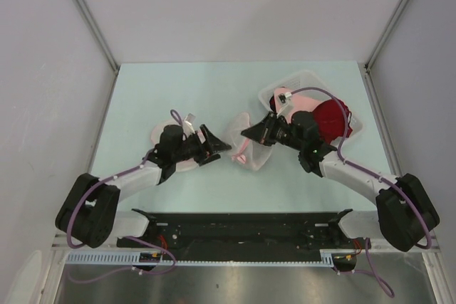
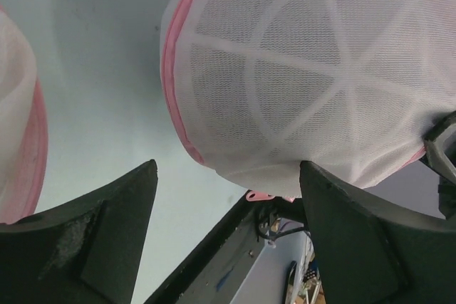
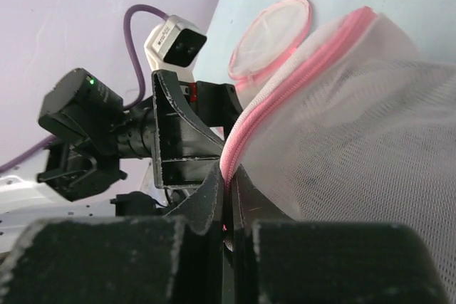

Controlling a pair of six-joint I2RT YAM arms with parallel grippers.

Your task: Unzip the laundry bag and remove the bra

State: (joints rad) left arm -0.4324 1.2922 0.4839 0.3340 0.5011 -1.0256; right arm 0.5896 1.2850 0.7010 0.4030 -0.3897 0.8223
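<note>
While the right gripper [image 1: 246, 133] has its jaws pinched shut on the pink zipper trim [image 3: 285, 90], the laundry bag [image 2: 306, 83] looks like this: a puffy drum of see-through white mesh, white seams fanning out like spokes on its round face, pink edging round the rim. It sits just left of the white basket [image 1: 303, 77], between the two grippers. The left gripper [image 2: 228, 172] is on the bag's far side from the basket, jaws spread wide, gripping nothing. A dark red garment [image 1: 331, 119] is in the basket. The tabletop [image 1: 178, 90] is pale mint, with plain grey-white walls [image 1: 235, 5] and metal posts [image 1: 85, 12] at the corners. The spoked face points away from the basket, toward the left gripper, and the zipper edge points toward the basket. Long axis? The bag's too scrunched, so I can't tell.
</note>
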